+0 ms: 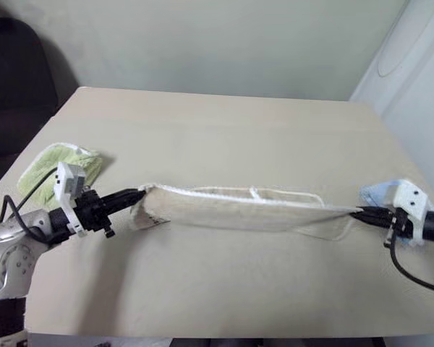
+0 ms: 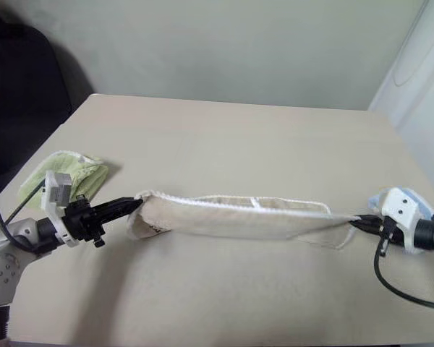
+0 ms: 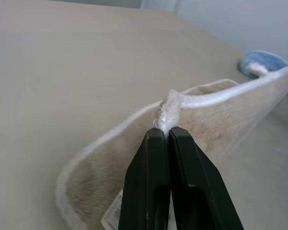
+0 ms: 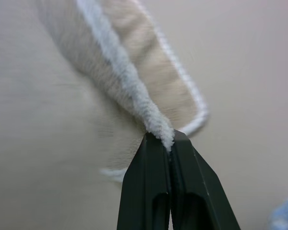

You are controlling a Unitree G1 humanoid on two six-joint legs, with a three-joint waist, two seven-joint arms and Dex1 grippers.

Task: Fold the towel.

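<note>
The left gripper [image 1: 139,194] is pinched tight on one end of the beige towel [image 1: 239,210], which stretches in a sagging band above the table [image 1: 224,130] across to the right gripper [image 1: 359,212], clamped on the opposite end.

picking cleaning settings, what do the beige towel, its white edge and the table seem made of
Towel: looks like soft terry or plush cloth, with short fuzzy pile showing in the wrist views. Its white edge: a thick fluffy cord, probably the same kind of fibre. Table: a smooth matte beige top, possibly laminate; hard to tell.
</note>
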